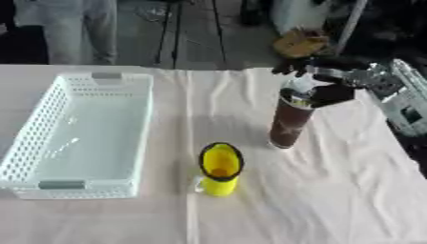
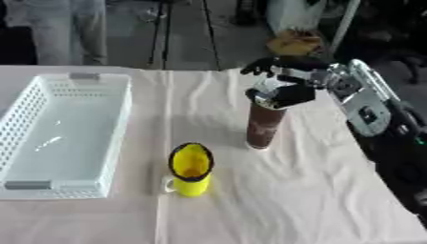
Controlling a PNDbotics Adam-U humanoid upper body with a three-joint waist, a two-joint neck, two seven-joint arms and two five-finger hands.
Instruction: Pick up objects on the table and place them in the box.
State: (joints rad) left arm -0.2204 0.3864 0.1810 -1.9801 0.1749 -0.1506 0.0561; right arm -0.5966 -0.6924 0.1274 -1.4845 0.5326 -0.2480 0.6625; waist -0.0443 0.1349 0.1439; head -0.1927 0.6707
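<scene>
A tall dark brown cup [image 1: 289, 123] stands upright on the cloth right of centre. My right hand [image 2: 288, 88] comes in from the upper right and sits at the cup's top, fingers and thumb spread open at its rim. A yellow mug [image 1: 220, 168] with a dark rim stands in front, near the middle, apart from the hand. The white perforated box [image 1: 50, 143] lies at the left and holds nothing. My left hand shows in neither view.
A wrinkled cream cloth [image 1: 333, 200] covers the table. The right arm's silver and black links [image 2: 367, 107] hang over the table's right edge. Beyond the far edge are floor clutter and a yellow-brown object [image 1: 299, 43].
</scene>
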